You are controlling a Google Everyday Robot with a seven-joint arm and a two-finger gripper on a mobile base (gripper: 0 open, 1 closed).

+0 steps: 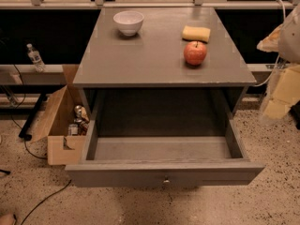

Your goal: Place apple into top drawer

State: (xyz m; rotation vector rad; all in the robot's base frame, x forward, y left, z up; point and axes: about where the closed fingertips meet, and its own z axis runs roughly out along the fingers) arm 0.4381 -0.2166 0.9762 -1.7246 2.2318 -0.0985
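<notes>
Leftward, a cardboard box sits on the floor. On the grey cabinet, above the pulled-out top drawer, rest a white bowl, a yellow sponge and the apple. Far right hangs the gripper, blurred and open.

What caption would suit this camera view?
Apple beside sponge on cabinet, top drawer open below, gripper at right edge.

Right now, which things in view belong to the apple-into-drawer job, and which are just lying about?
Job: round red apple; open grey wooden top drawer; gripper at the right edge, apart from the apple.
Lying about: round white bowl; flat yellow sponge; brown cardboard box; clear plastic bottle.
</notes>
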